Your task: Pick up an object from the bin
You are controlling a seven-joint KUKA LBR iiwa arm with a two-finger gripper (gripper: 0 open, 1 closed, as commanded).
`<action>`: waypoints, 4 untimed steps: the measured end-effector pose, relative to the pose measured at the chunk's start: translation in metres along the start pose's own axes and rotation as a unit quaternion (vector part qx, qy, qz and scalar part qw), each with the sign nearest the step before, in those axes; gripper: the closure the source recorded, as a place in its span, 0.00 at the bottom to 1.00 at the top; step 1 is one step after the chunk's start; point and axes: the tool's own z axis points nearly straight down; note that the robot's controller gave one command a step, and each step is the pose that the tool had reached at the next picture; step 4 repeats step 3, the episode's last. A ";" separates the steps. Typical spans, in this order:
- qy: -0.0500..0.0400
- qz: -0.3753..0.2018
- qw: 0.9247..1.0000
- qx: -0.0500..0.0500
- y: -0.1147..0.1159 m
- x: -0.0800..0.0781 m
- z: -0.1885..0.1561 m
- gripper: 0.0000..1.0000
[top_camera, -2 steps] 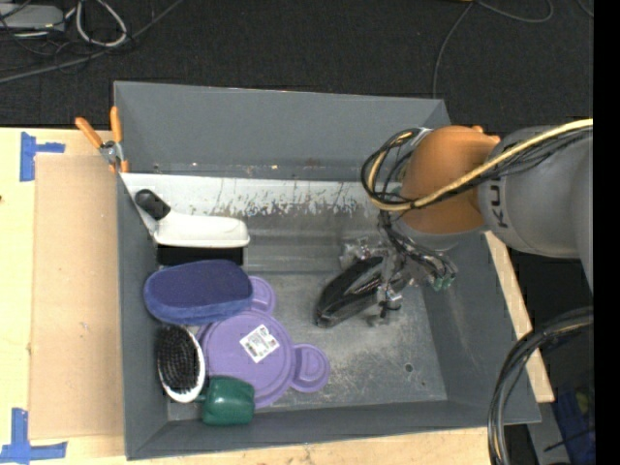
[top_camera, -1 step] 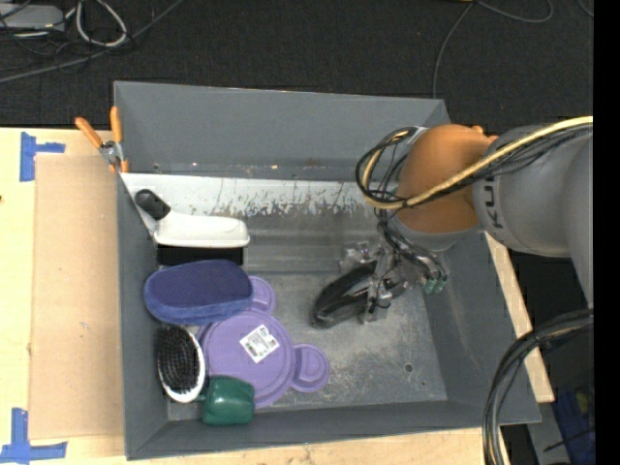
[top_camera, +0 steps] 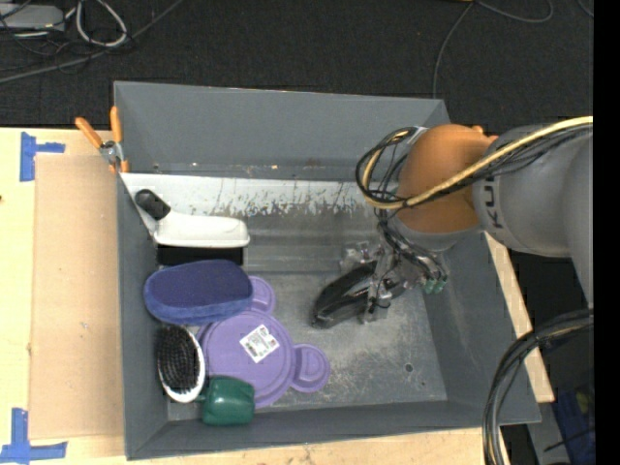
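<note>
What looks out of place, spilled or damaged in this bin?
Nothing spilled or broken. The purple lid lies partly under the blue oval pad, and the black curved thing mid-bin is part of the robot's gripper.

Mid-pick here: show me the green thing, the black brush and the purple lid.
green thing (top_camera: pixel 228 402), camera view, on its top face.
black brush (top_camera: pixel 180 359), camera view, middle of its bristles.
purple lid (top_camera: pixel 242 368), camera view, bare plastic near its middle.

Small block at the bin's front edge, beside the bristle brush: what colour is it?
The block is dark green, seen in the camera view.
</note>
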 end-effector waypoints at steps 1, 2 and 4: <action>0.001 0.000 1.000 0.000 0.000 0.000 -0.002 1.00; 0.002 -0.001 1.000 -0.001 0.001 0.002 -0.022 1.00; 0.007 -0.001 1.000 -0.002 0.002 0.004 -0.055 1.00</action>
